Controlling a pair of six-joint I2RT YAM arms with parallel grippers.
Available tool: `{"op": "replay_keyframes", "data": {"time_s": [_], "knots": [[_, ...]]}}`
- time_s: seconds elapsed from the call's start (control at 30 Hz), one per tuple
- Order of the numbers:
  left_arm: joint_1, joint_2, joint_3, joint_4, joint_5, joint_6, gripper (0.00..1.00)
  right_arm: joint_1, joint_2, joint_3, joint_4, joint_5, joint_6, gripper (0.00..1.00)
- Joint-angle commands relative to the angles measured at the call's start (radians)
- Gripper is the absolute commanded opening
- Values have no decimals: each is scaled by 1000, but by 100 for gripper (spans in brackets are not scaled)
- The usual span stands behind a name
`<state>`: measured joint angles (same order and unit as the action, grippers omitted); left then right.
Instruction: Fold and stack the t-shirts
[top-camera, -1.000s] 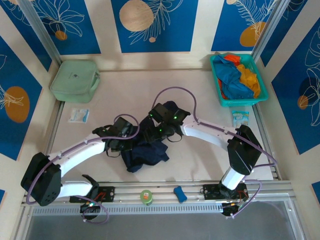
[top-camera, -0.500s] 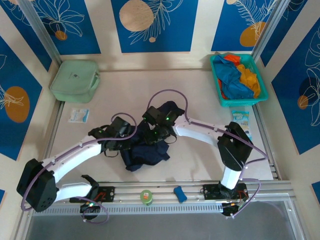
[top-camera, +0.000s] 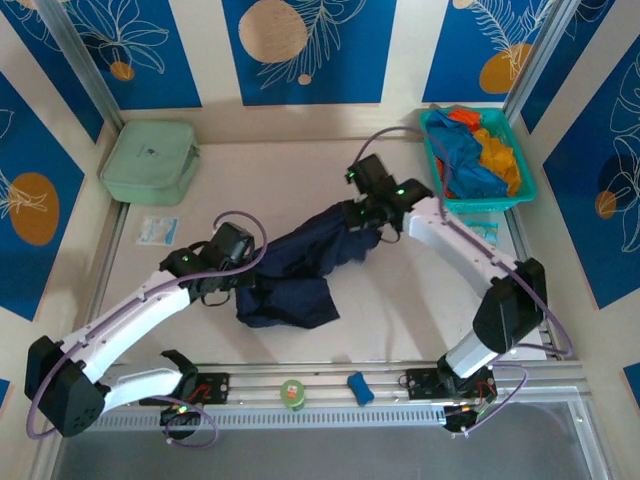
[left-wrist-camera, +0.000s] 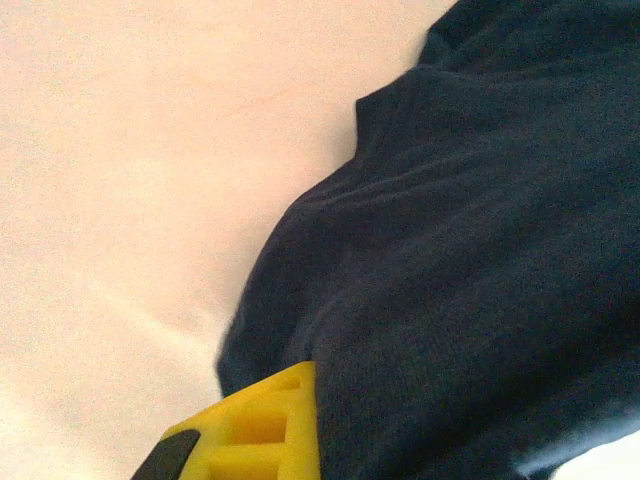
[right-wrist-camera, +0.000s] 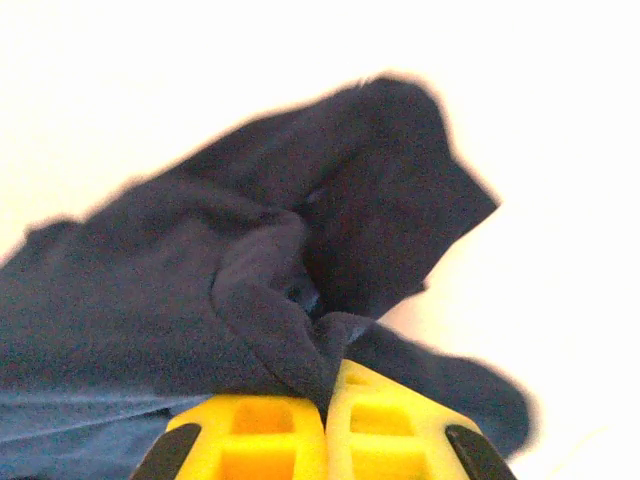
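My right jaws are clamped tight. In the right wrist view my two yellow fingers (right-wrist-camera: 255, 440) meet, with a fold of the navy t-shirt (right-wrist-camera: 250, 290) nipped in the seam between them. The rest of that end bunches just ahead of the tips, above the pale desk (right-wrist-camera: 150, 90).

My left jaws are closed as well, on the other end of the same shirt. In the left wrist view one yellow finger (left-wrist-camera: 255, 430) shows, with the dark cloth pressed against its side and spreading away ahead of it. The cloth covers the other finger, so the pinch itself is hidden.

Seen from above, the shirt runs as a dark band between my two pairs of jaws. Its loose part lies in a crumpled heap on the desk just beside my left jaws, on their right.

A teal basket (top-camera: 487, 206) sits near my right jaws, beyond them and to their right, and well apart from my left jaws. In it lie a bright blue t-shirt (top-camera: 462, 150) and an orange t-shirt (top-camera: 500, 150), with a red t-shirt (top-camera: 462, 117) at the far rim.
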<state>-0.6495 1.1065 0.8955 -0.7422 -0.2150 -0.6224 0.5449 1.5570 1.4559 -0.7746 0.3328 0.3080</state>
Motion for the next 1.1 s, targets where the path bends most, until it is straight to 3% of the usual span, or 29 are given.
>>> {"op": "replay_keyframes", "data": {"time_s": [0.0,0.27,0.5,0.6,0.73,0.77,0.83,0.9,1.07], "knots": [[1,9,9,-62,-27,5,0,-98,-10,63,-30,103,-106,0],[1,90,-31,53,63,-18,0,-161,141,252,6,50,-155,0],[1,125,-20,102,69,-30,1,-141,437,609,-21,-35,-144,0],[0,127,-27,138,101,-38,9,-130,601,823,-74,-92,-113,0],[-2,136,-46,181,148,-44,35,-119,833,1166,-190,-225,-40,0],[-3,138,-51,188,155,-45,42,-117,874,1243,-213,-256,-23,7],[-5,133,-56,195,163,-48,58,-110,928,1345,-248,-306,8,30],[-5,123,-55,184,154,-45,66,-101,910,1332,-253,-308,17,43],[-4,101,-25,79,61,-39,74,-89,675,996,-215,-226,28,57]]}}
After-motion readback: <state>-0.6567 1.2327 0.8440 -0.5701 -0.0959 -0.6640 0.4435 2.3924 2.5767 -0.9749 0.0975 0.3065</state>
